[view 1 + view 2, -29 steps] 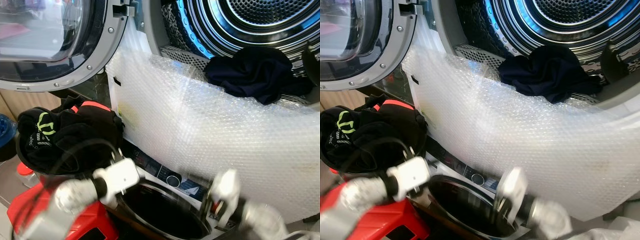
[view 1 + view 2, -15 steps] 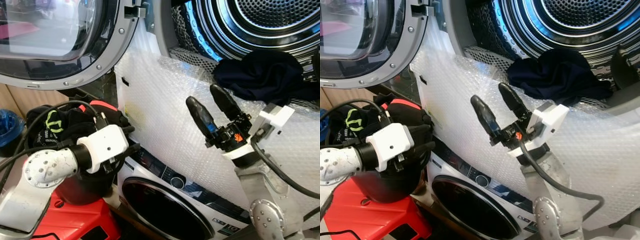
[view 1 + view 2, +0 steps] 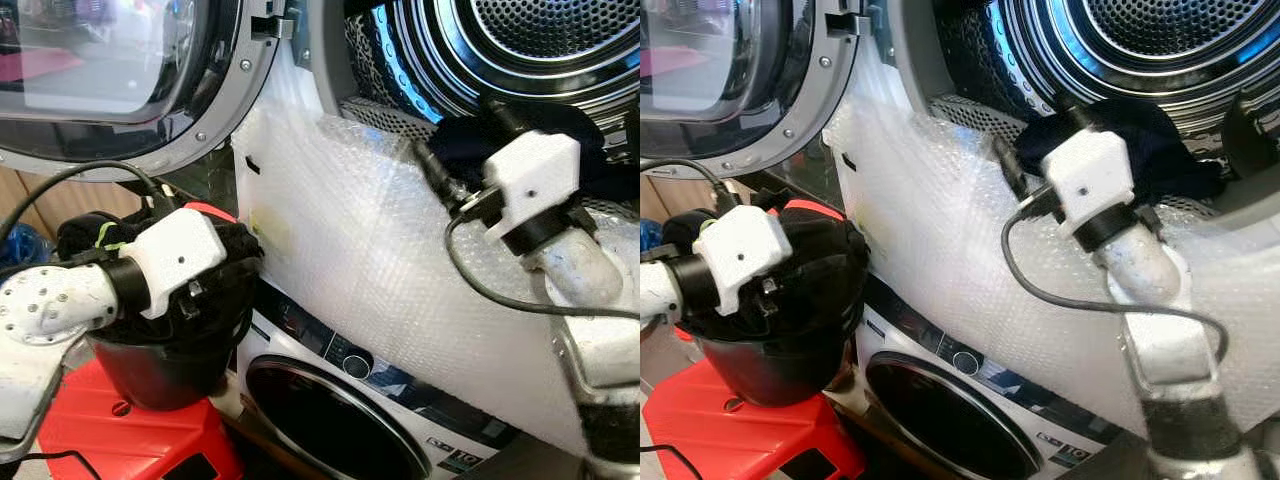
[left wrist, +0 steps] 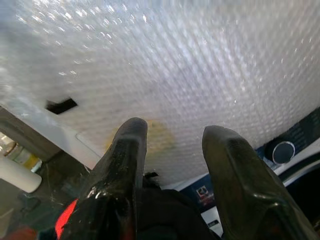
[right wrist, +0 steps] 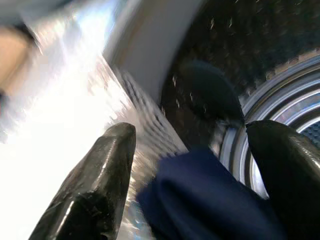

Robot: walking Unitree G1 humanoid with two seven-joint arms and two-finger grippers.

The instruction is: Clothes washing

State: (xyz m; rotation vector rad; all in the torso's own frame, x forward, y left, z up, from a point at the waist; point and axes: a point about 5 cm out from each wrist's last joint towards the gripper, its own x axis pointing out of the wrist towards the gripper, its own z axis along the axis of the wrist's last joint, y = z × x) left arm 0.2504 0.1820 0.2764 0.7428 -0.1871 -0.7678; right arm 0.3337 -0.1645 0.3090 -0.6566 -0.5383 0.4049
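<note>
Navy garment (image 3: 1160,150) heaped at drum (image 3: 560,50) mouth of upper machine, on lip above bubble wrap (image 3: 400,250). Right gripper (image 5: 185,165) reaching into opening, fingers (image 5: 100,175) spread wide either side of cloth, gripping nothing. Left gripper (image 4: 172,165) over black bucket (image 3: 165,365) of dark clothes (image 3: 815,265) on red stool (image 3: 120,440), likewise parted, nothing visibly clamped. Round door (image 3: 110,80) swung open at left.
</note>
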